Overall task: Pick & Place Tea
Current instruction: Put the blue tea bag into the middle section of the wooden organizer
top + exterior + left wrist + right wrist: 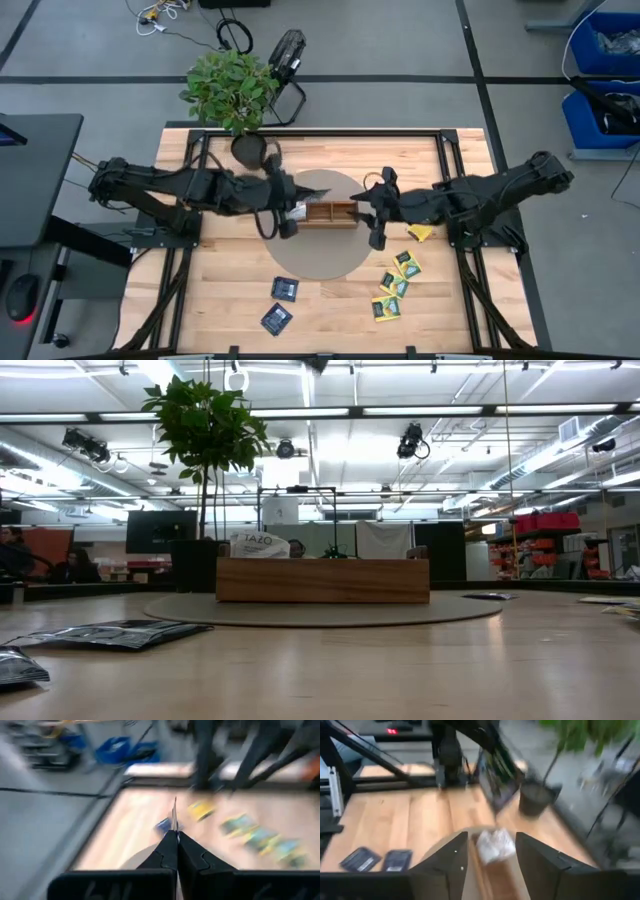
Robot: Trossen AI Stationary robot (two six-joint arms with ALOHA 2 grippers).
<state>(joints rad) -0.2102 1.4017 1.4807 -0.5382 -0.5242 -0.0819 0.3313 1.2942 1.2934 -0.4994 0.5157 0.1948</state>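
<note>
L end effector (176, 845) is pinched on a thin tea packet (174, 815) above the wooden tray's (330, 213) left end, R end effector (490, 857) spread over tray w/ white packet (492, 845) inside, other packets (395, 285) loose on desk (330, 310).

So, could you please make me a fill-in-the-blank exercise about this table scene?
The left claw is ___ on a thin tea packet. The right claw hangs ___ over the wooden tray. The tray sits on a ___ grey mat.
Missing words: shut, open, round.
</note>
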